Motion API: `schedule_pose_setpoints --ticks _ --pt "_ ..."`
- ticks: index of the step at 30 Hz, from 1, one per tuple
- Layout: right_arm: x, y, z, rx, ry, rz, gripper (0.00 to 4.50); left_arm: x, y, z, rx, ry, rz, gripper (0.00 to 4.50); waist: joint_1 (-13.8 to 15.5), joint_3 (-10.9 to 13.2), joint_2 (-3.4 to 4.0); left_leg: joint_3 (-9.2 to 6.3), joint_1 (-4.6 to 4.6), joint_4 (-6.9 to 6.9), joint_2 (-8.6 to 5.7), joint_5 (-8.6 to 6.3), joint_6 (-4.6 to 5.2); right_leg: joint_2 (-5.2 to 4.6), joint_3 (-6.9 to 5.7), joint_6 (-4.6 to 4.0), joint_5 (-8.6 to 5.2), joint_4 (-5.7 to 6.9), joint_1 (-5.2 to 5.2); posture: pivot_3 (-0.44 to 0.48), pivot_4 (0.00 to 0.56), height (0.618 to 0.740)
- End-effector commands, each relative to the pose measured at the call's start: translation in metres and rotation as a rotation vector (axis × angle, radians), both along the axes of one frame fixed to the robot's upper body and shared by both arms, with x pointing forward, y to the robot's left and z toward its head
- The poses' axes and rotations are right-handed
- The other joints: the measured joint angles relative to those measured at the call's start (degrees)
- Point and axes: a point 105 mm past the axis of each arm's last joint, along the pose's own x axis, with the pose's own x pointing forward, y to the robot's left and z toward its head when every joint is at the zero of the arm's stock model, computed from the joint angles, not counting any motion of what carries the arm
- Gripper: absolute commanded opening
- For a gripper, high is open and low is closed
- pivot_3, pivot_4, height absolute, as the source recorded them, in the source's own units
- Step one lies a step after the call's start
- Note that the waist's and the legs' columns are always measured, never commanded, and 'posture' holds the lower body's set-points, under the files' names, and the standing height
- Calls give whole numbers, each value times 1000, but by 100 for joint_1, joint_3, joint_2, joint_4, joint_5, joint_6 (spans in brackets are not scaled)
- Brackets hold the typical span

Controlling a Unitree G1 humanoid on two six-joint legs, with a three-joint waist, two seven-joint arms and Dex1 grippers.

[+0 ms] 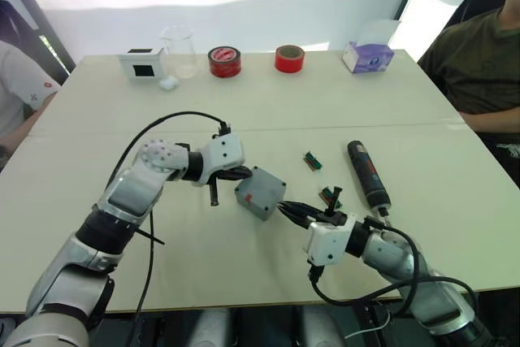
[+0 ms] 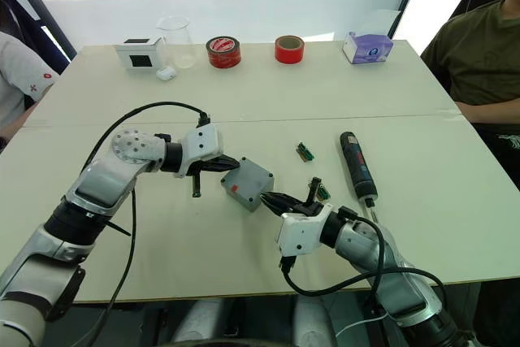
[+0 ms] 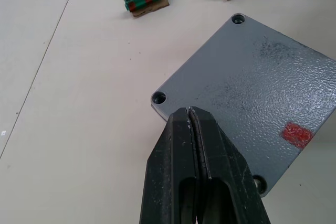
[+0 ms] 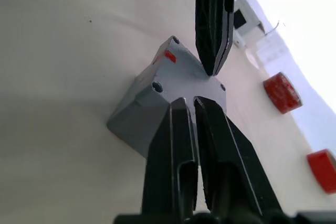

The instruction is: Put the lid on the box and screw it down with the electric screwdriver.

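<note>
Now the lid (image 1: 262, 190) sits on top of the box (image 1: 253, 203), which stands near the middle of the table (image 1: 341, 111), turned so that one corner points toward the robot. A small red mark shows on the lid's grey surface, and screw holes are visible at its corners.

From about nine o'clock of the box, the left gripper (image 1: 248, 173) reaches in with its two black fingers pressed together, nothing between them; the tips rest at the lid's edge beside one corner hole. From about five o'clock, the right gripper (image 1: 289, 210) points at the box, its fingers almost together with only a thin slit between them, also holding nothing. Its tips are at the box's near corner, but I cannot tell if they touch.

The electric screwdriver (image 1: 366, 173) lies flat on the table at about three o'clock of the box, well apart from it. Two small green terminal blocks (image 1: 314, 161) lie between the box and the screwdriver.

Along the far edge stand a white box with a black screen (image 1: 142, 62), a glass beaker (image 1: 178, 51), two red tape rolls (image 1: 225, 61) and a tissue pack (image 1: 367, 56).
</note>
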Motion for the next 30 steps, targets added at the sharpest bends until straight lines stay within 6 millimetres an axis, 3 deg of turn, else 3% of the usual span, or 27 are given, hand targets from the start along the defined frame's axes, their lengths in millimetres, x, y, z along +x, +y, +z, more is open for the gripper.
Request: schedule_pose_setpoints --ticks 1,3,7,15,23,30 --pt "-1 4 7 51 61 -5 49 -2 6 -17 39 69 17 0 19 0 0 0 0 0 0 0 0 0 0 0 0 0 -1 0 150 740" --pt "1 5 7 55 70 -16 49 -2 5 -14 24 70 16 0 27 0 0 0 0 -3 0 0 0 0 0 -1 0 0 -4 0 150 740" --pt "1 7 -2 63 150 -33 49 -4 0 10 -88 83 2 0 46 3 -2 1 -1 -23 0 0 -1 -1 0 -1 0 -4 -12 0 150 740" --pt "4 11 -4 64 179 -33 49 0 0 32 -172 84 11 0 42 7 -3 1 -37 -33 0 6 -10 2 0 15 9 -3 -54 0 150 740" --pt "8 12 -1 82 179 -43 49 4 3 33 -177 77 40 0 43 7 -3 1 -70 -33 -1 14 -22 3 -2 16 10 2 -88 0 150 740" --pt "11 6 -2 75 182 -69 49 18 39 37 -151 68 149 0 23 8 -3 0 -79 -34 0 16 -26 6 -2 16 10 5 -101 0 150 740"
